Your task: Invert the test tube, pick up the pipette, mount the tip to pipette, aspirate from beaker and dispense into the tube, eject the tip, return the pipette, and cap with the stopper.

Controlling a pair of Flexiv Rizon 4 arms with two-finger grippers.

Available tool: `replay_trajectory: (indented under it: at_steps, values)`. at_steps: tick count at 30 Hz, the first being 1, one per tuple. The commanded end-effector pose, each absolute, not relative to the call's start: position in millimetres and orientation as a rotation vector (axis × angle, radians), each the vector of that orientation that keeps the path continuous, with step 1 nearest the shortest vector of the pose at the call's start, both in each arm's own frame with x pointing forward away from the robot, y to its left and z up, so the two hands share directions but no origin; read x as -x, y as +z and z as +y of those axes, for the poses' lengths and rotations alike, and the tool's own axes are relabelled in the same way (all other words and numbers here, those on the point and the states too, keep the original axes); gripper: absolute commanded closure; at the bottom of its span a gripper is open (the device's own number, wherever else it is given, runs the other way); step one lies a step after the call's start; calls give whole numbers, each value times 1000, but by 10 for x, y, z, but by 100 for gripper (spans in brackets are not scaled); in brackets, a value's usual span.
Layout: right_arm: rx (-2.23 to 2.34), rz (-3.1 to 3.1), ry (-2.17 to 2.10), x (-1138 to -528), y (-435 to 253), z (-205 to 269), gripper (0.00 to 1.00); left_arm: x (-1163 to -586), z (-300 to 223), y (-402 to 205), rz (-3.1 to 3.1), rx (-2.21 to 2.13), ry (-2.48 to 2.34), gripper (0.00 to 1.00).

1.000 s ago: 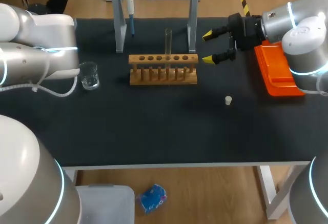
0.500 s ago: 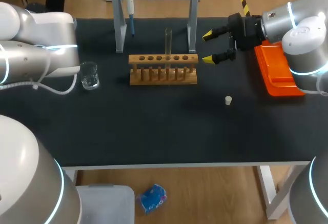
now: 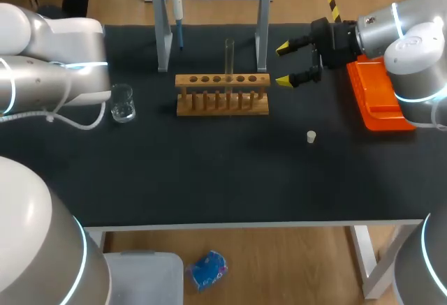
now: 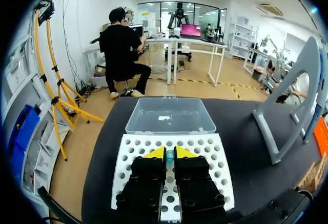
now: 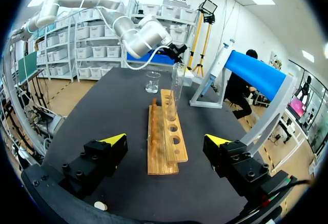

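- The right gripper [image 3: 283, 64] has its fingers wide apart and holds nothing, just off the right end of the rack [image 3: 222, 97].
- The tube [image 3: 229, 57] is straight ahead of it, upright in a middle hole, with its long axis vertical. The rack runs lengthwise away from the gripper.
- The right arm is much the nearer to the tube.
- The left gripper [image 4: 168, 153], fingers nearly together, hangs over the tip box [image 4: 128, 157], well apart from the rack.
- The inversion likely calls for reaching in above the wood.

bright, even light from overhead; soft shadows (faint, short) under rack [image 3: 222, 97] on black table [image 3: 209, 179].
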State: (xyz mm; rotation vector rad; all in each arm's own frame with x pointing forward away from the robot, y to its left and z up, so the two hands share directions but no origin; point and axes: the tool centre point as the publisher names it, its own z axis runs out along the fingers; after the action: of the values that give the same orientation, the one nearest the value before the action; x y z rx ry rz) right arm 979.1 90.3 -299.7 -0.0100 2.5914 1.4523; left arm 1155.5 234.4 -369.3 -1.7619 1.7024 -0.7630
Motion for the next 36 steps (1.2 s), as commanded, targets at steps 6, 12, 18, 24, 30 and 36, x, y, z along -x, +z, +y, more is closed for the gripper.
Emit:
replay_trajectory:
  at_steps: [6,12,18,24,30,36]
  values:
    - [11,2591,1453,-9788,-2998,897,0,-11562,2334,-3715,1701,1767,-757,100]
    - [11,2591,1453,-9788,-2998,897,0,-11512,2333,-3611,1692,1751,-767,100]
    - [11,2591,1453,-9788,-2998,897,0,-11462,2330,-3459,1689,1724,-761,100]
    - [11,2591,1453,-9788,-2998,897,0,-11430,2346,-3278,1671,1691,-762,100]
    - [11,2591,1453,-9788,-2998,897,0,-11397,2333,-3014,1659,1636,-771,100]
    - [11,2591,1453,-9788,-2998,897,0,-11290,2226,-2674,1722,1530,-827,100]
